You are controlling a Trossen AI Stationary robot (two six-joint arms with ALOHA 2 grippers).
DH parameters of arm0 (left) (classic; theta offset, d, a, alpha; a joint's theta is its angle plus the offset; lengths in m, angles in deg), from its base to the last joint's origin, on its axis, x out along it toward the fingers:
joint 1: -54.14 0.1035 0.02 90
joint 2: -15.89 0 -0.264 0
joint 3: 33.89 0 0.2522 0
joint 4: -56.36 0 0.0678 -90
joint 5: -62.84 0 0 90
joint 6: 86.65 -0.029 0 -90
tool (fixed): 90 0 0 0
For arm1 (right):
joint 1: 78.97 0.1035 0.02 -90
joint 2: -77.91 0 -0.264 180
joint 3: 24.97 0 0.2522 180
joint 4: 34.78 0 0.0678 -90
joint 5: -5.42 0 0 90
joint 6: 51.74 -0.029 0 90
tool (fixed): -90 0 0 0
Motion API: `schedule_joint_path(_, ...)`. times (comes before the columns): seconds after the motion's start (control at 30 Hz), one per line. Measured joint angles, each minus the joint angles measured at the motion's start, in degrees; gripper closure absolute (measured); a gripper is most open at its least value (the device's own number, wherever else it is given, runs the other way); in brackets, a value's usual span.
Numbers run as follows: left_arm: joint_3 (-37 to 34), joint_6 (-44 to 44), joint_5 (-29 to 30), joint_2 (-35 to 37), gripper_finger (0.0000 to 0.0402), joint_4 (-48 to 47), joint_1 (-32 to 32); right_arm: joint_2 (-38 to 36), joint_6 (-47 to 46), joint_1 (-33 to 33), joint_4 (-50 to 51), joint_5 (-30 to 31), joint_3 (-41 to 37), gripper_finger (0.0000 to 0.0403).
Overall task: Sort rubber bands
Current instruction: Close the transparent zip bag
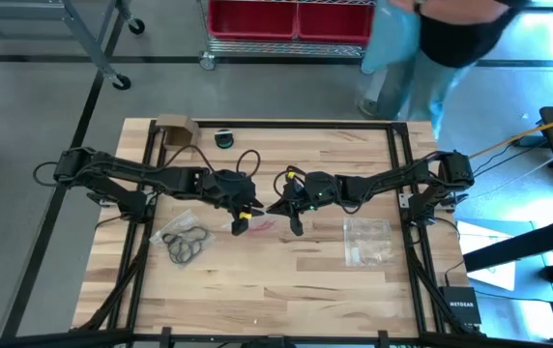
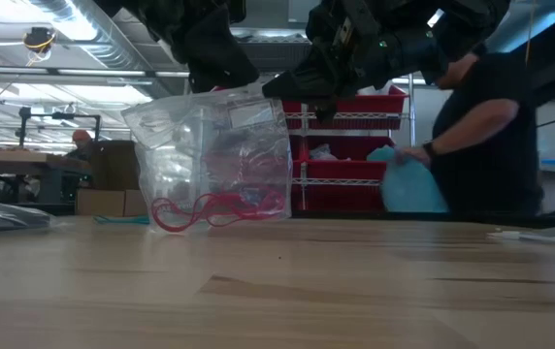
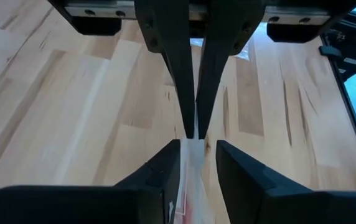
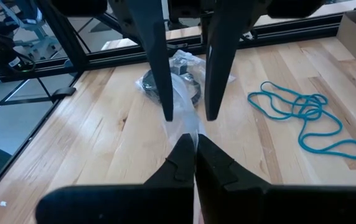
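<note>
A clear zip bag (image 2: 210, 145) with red rubber bands (image 2: 214, 206) in its bottom stands at the table's middle, between my two grippers. My right gripper (image 4: 195, 142) is shut on the bag's top edge. My left gripper (image 3: 198, 152) is open, one finger on each side of the same edge (image 3: 192, 163), facing the right gripper (image 3: 195, 124). Black rubber bands (image 1: 186, 244) lie on another clear bag at the near left. Teal rubber bands (image 4: 302, 115) lie loose on the table. My right gripper pinches the bag's top edge (image 4: 189, 127) between its two shut fingers, coming from the table's right and slanting a little down. The bag hangs below them, its bottom with the red bands (image 2: 210, 218) down at the table. My left gripper's fingers flank that edge; whether they touch the plastic, I cannot tell.
A further clear bag (image 1: 366, 240) lies to the right of the grippers. A cardboard box (image 1: 173, 126) and a small dark roll (image 1: 223, 138) sit at the far edge. A person (image 2: 481, 126) stands behind the table on the right. Bare wood stretches along the near edge.
</note>
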Motion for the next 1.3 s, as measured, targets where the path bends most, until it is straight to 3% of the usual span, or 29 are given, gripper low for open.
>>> schedule_joint_path(0.57, -0.01, -0.18, 0.02, -0.81, 0.0343, 0.49, 0.19, 0.00, 0.00, 0.00, 0.00, 0.00, 0.01, 0.0403)
schedule_joint_path(0.87, -0.02, -1.22, 0.00, -1.01, 0.0392, 0.45, 0.19, 0.00, 0.00, 0.00, 0.05, 0.00, -0.01, 0.0403)
schedule_joint_path(1.3, 0.09, -0.02, 0.72, -0.98, 0.0399, -1.86, -1.16, 0.00, 1.07, 0.07, 0.04, 3.67, -0.01, 0.0403)
